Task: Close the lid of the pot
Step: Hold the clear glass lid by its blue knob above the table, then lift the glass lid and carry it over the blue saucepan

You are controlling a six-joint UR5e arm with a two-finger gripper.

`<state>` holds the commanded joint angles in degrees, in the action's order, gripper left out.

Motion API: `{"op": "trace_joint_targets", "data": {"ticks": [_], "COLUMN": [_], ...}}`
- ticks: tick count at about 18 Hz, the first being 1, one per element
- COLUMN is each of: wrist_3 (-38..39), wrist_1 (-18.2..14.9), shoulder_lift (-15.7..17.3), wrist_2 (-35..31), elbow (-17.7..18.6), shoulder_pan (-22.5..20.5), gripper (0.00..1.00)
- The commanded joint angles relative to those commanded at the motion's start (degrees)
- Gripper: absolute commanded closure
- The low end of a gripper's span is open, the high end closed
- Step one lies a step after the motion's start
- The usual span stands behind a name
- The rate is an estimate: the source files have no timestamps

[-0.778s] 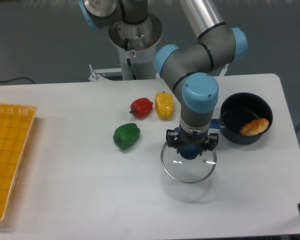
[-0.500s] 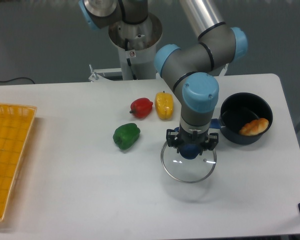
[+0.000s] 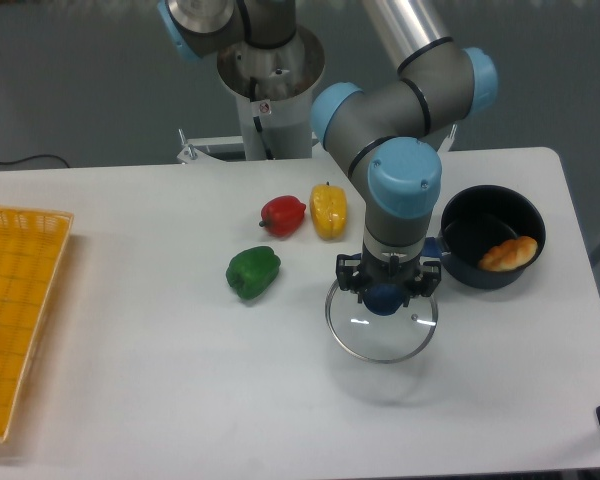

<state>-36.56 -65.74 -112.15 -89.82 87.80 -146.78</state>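
The pot lid (image 3: 381, 322) is a round see-through glass disc with a thin shiny metal rim; in its middle sits a dark blue knob (image 3: 383, 297); you can see the white table (image 3: 160, 380) right through the glass, and two small bright spots shine on it. The lid is near the middle of the table, a bit to the right; a faint round shadow lies on the table just below it, so it looks lifted a little, but it is hard to be sure. The gripper (image 3: 384, 296) points straight down over the lid; its two black fingers sit on either side of the knob and squeeze it tight. The pot (image 3: 492, 236) is dark blue and round; it stands just to the right of the lid and a little farther back; its top is not covered, and a golden bread roll (image 3: 509, 253) lies inside it. A green pepper (image 3: 253, 272) sits to the left of the lid; a red pepper (image 3: 283, 214) and a yellow pepper (image 3: 328, 211) sit farther back, side by side; a yellow basket (image 3: 15, 310) is at the far left edge.
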Motion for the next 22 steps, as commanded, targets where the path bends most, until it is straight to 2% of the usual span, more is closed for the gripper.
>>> {"op": "trace_joint_targets", "data": {"ticks": [5,22], "wrist_3": [-1.0,-8.7], "wrist_1": [-0.2,-4.6], "shoulder_lift": [0.9,2.9], "wrist_2": [0.0,0.0], "elbow": [0.3,0.5], "shoulder_pan": [-1.1,-5.6], "gripper": [0.45,0.45]}}
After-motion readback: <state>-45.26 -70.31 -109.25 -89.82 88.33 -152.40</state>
